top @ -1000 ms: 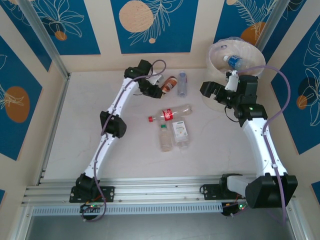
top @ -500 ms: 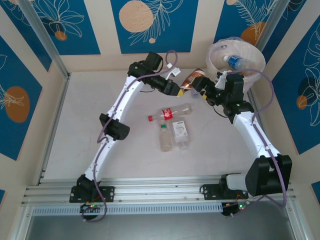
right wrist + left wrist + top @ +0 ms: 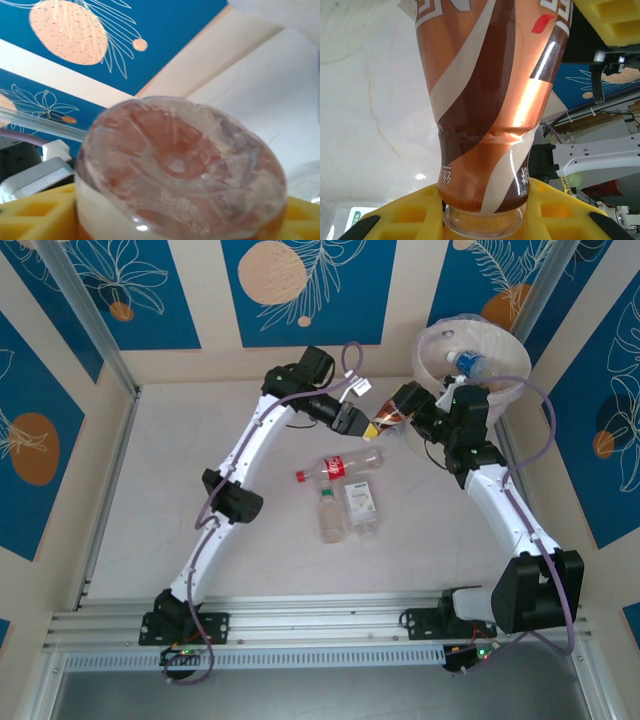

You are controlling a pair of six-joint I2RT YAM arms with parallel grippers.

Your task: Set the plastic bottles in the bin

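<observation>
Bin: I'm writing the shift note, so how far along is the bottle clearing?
Done: one blue-labelled clear bottle lies in the round cream-white bin. In hand: the left hand grips the brown plastic bottle by its neck, with the right hand at its base. Left: at least a red-capped clear bottle and two clear bottles lying on the pale table.

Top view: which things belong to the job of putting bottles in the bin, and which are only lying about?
Job:
- brown bottle, gripped by the left tool, its base at the right tool
- red-capped bottle
- left small bottle
- right small bottle
- blue bottle, already in the bin

Not the job:
- patterned walls
- metal rail
- purple cable
</observation>
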